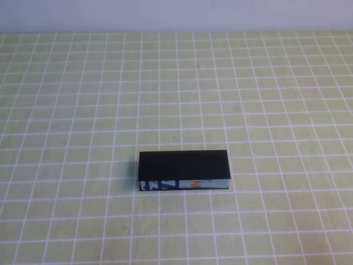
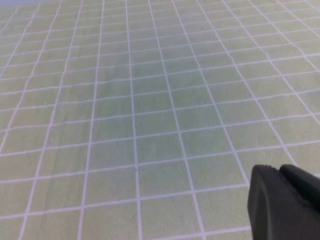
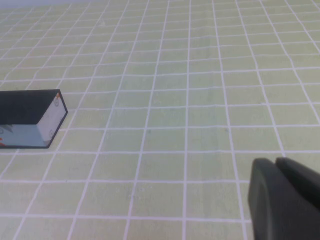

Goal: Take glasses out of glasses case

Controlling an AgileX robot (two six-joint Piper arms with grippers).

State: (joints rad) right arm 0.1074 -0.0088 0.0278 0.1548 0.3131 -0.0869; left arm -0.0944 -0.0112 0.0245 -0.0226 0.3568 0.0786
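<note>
The glasses case lies closed on the green checked cloth, a little below the middle of the high view. Its black lid faces up and its light blue printed side faces the robot. One end of it also shows in the right wrist view. The glasses are hidden. Neither arm shows in the high view. My left gripper is shut and empty over bare cloth, with no case in its view. My right gripper is shut and empty, well off to the case's right.
The checked tablecloth covers the whole table. A pale wall runs along the far edge. No other objects are in view.
</note>
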